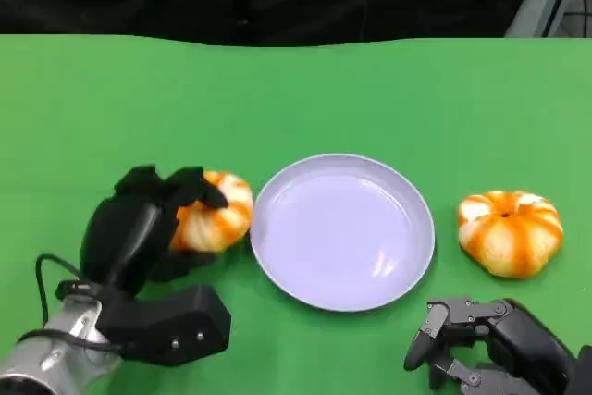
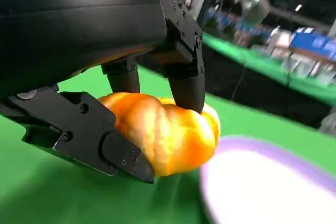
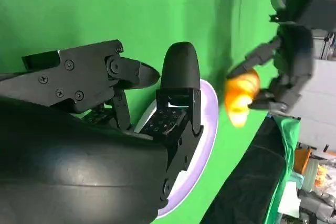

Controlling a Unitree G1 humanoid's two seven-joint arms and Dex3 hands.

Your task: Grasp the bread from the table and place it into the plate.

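Note:
An orange and white bread (image 1: pixel 217 215) sits just left of the lilac plate (image 1: pixel 342 230), and my left hand (image 1: pixel 139 228) grips it from the left. The left wrist view shows the hand's fingers (image 2: pixel 186 77) pressed on top of the bread (image 2: pixel 168 135) and another under it, with the plate (image 2: pixel 273 182) close beside. A second bread (image 1: pixel 511 231) lies on the table right of the plate. My right hand (image 1: pixel 481 344) rests low at the front right, fingers apart and holding nothing. In the right wrist view, my right hand (image 3: pixel 105 129) faces the plate (image 3: pixel 207 129), with the held bread (image 3: pixel 241 95) and left hand (image 3: pixel 294 51) beyond.
The green table (image 1: pixel 296 90) stretches wide behind the plate up to a dark backdrop. A black cable (image 1: pixel 42 275) loops by my left forearm.

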